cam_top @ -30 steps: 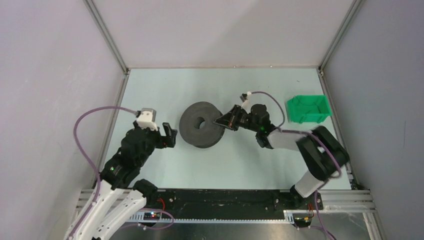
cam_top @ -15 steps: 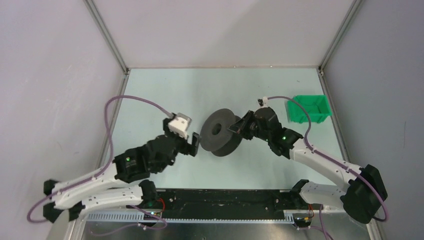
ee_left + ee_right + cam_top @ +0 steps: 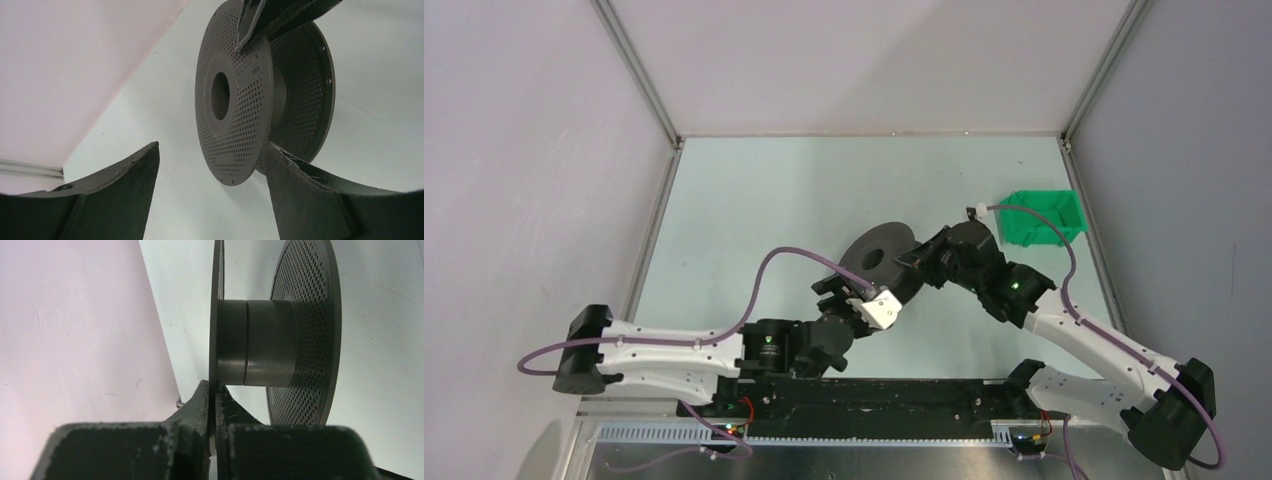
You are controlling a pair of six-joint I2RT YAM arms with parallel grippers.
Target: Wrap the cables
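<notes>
Your left fingers [image 3: 125,190], in from the far left a second ago, now gape wide just beside the spool [image 3: 240,115]. Your right fingers [image 3: 199,407] stay pinched on its flange, spool now tipped on edge. No cable on the spool.

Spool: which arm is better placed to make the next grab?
Left, likely. The left gripper is open and free, facing the spool on its holed face. The right gripper is shut on one flange, holding it on edge.

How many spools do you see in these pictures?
1. The dark grey spool is on edge, mid-view from above, one flange pinched by the right hand. Another might be hidden.
</notes>
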